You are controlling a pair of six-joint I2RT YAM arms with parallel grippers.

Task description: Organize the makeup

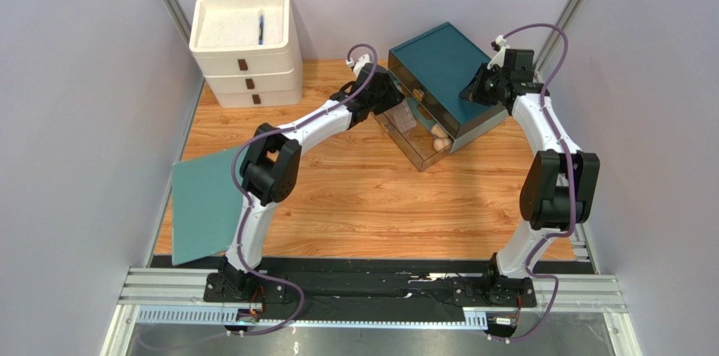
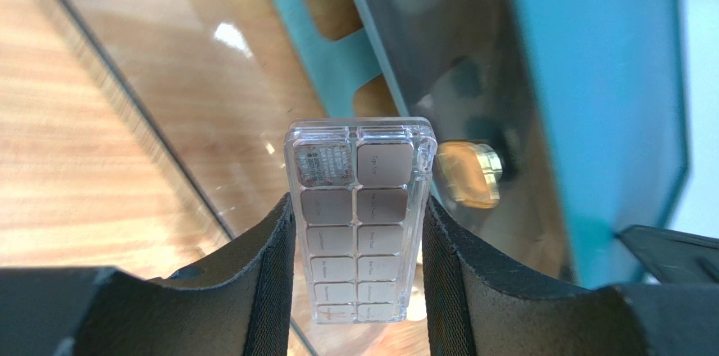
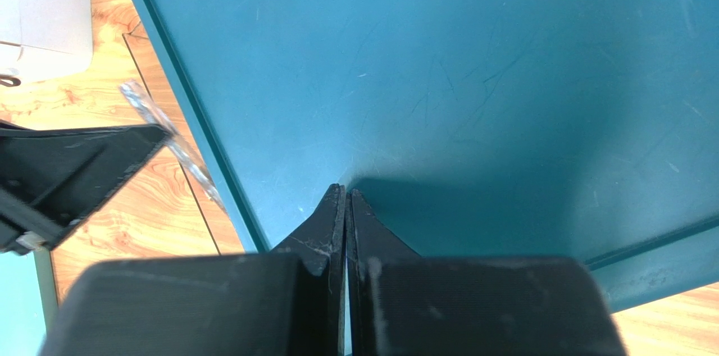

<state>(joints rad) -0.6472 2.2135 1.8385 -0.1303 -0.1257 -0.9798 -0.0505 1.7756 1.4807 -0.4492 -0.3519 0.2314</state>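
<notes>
Left claw [image 2: 359,204]: narrow, clamped on the two long edges of the gridded palette [image 2: 361,172]. Pads on the lower part only, upper end free. Palette's long axis in line with the fingers, poised just beside the wall of the smoky clear drawer [image 1: 403,144]. Drawer standing open from the teal organiser box [image 1: 435,57] on the bench [image 1: 363,204].

Right claw [image 3: 346,200]: fingers pressed together, nothing between, tips down on the teal box top. Judged as bracing.

Risks (judgement):
- Slick plastic edges and a short grip: possible pivot or slip of the palette on contact with the drawer wall.
- Drawer rim close to the palette: possible snag, then a drop onto the bench instead of inside.
- Bracing through the tips alone: possible skid, with the box shifting or the drawer closing under a push.

Containers:
- Clear drawer: two egg-shaped sponges [image 1: 441,142] near the outer end. An amber-coloured item [image 2: 468,172] behind the wall, too blurred to name.
- White stacked drawer unit [image 1: 246,53], far left corner: slim dark item [image 1: 261,27] in the open top tray. Lower drawers shut, contents hidden.
- Flat teal sheet [image 1: 202,204]: left bench edge, well apart from the box.
</notes>
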